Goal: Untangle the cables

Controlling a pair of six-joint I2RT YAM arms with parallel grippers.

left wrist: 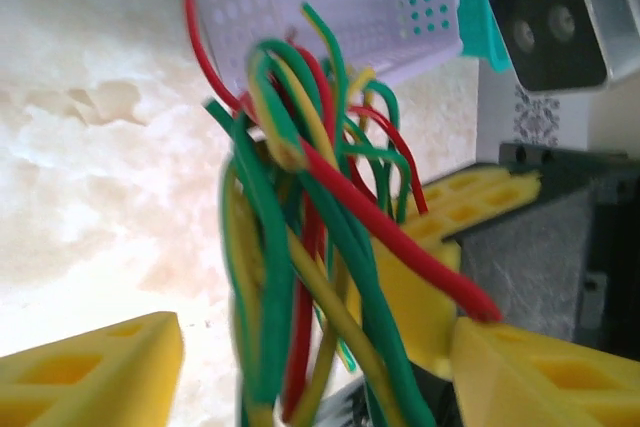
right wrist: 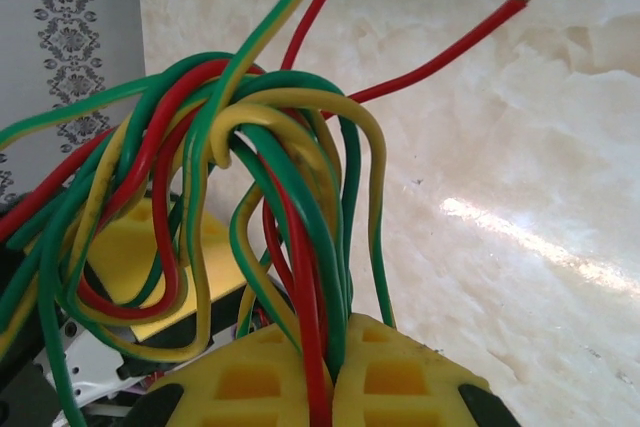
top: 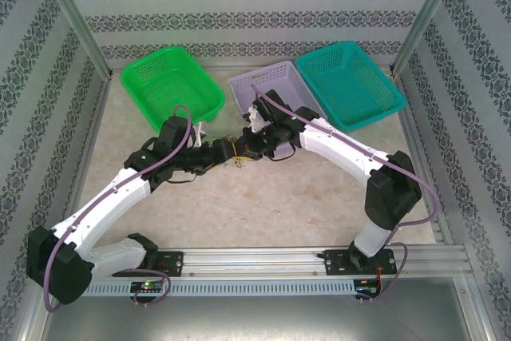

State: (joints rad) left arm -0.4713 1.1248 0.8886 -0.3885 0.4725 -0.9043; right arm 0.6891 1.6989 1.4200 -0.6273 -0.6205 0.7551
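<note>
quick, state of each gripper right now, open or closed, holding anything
left gripper: open, its fingers apart with the cables hanging between them
right gripper: closed, clamped on the cables

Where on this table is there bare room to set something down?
Roomiest: bare marble tabletop bordered by the left arm, the right arm and the near metal rail. Smaller patch: in front of the bright green plastic basket, by the left wall. Crowded: the centre, where the tangled red, green and yellow wires sit before the lilac plastic basket.
</note>
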